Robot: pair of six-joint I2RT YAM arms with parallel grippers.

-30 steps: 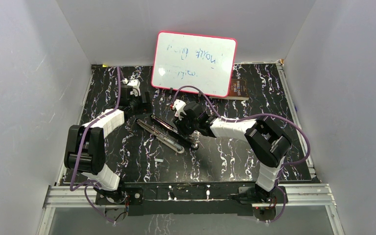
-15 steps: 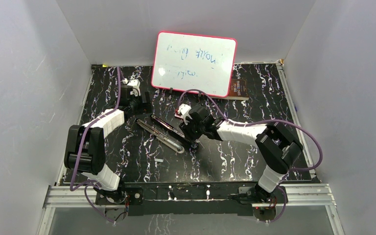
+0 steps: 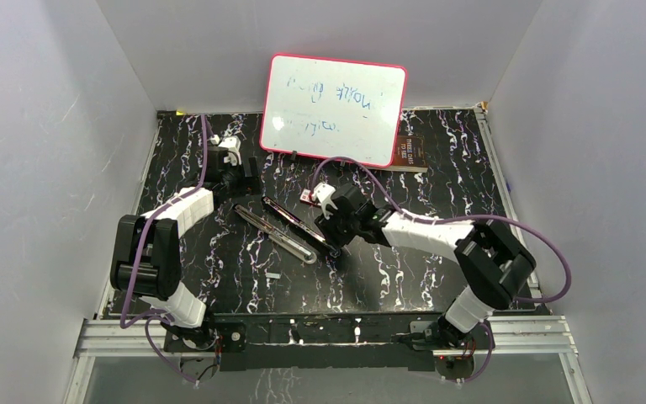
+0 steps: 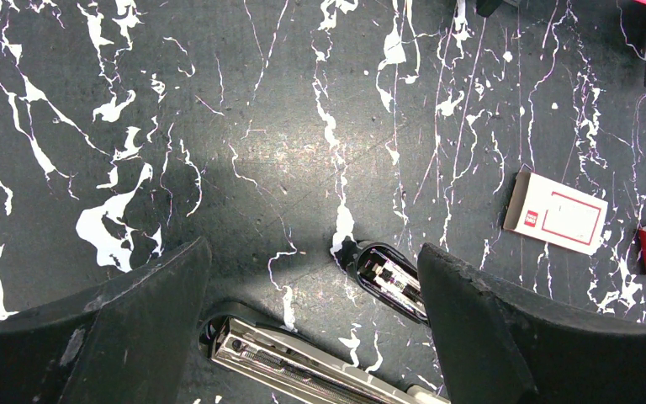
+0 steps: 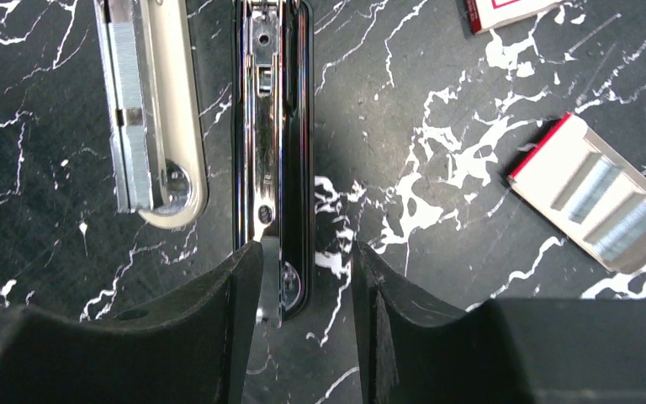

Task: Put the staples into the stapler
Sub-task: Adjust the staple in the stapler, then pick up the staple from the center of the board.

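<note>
Two staplers (image 3: 286,227), one black and one cream, lie side by side on the black marbled table. In the right wrist view the black-and-chrome stapler (image 5: 273,126) runs straight away from me beside the cream one with the metal rail (image 5: 147,109). My right gripper (image 5: 307,278) is part open, straddling the front end of the black stapler; a gap shows on the right side. Staples (image 5: 614,206) lie as silvery strips in an open white tray with a red edge. My left gripper (image 4: 311,257) hangs wide open over the staplers' far tips (image 4: 391,278), holding nothing.
A white box with a red label (image 4: 555,212) lies right of the stapler tips. A pink-framed whiteboard (image 3: 334,109) leans at the back, a brown book (image 3: 408,151) beside it. A small grey strip (image 3: 272,275) lies on the table nearer the arm bases.
The right arm's elbow has swung out to the right and its gripper has shifted slightly right and nearer along the black stapler. The left arm and the staplers have not moved.
</note>
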